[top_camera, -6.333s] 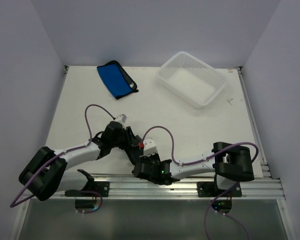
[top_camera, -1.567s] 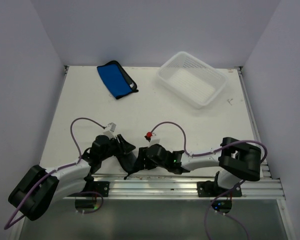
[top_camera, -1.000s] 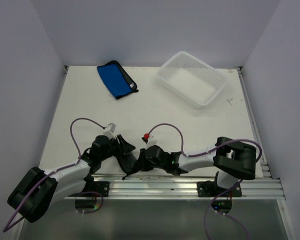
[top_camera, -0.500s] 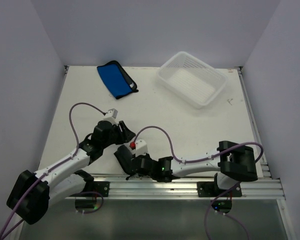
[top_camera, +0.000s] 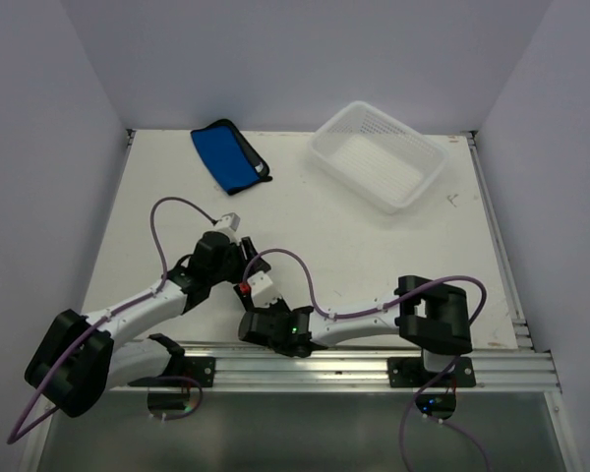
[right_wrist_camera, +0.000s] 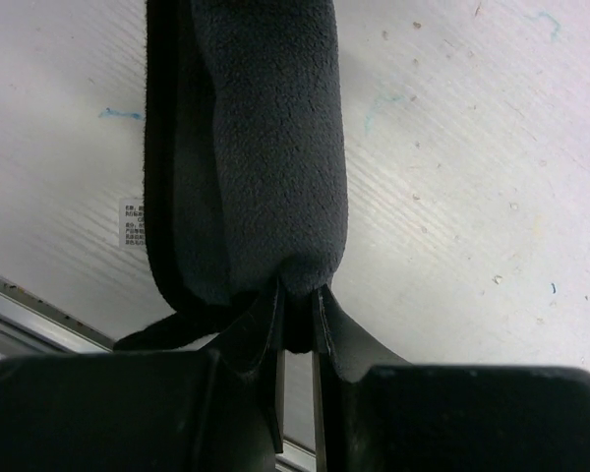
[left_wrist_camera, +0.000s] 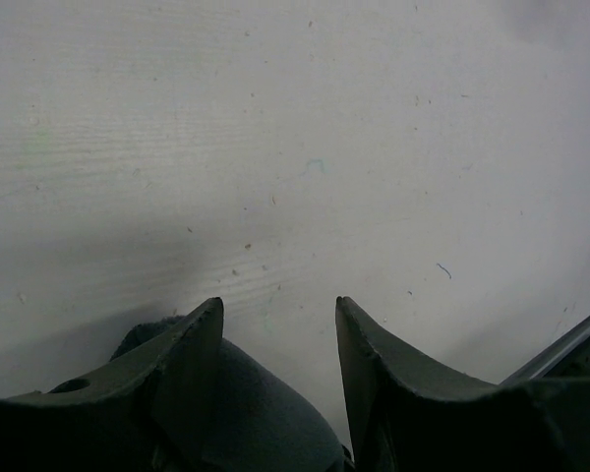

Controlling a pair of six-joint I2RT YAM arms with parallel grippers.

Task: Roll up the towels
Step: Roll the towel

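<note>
The dark towel is pinched by the right jaws at the near table edge, beside an illegible sticker; the left jaws are spread alongside; the blue towel is located at the far edge.

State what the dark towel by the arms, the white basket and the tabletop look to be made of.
Dark towel: soft fleece or microfibre, matte, judging by its fuzzy nap.
Basket: white moulded plastic, slightly glossy, its walls pierced with regular holes.
Tabletop: probably white-painted or laminated board, matte; faint grain-like streaks and small scuffs show.
</note>
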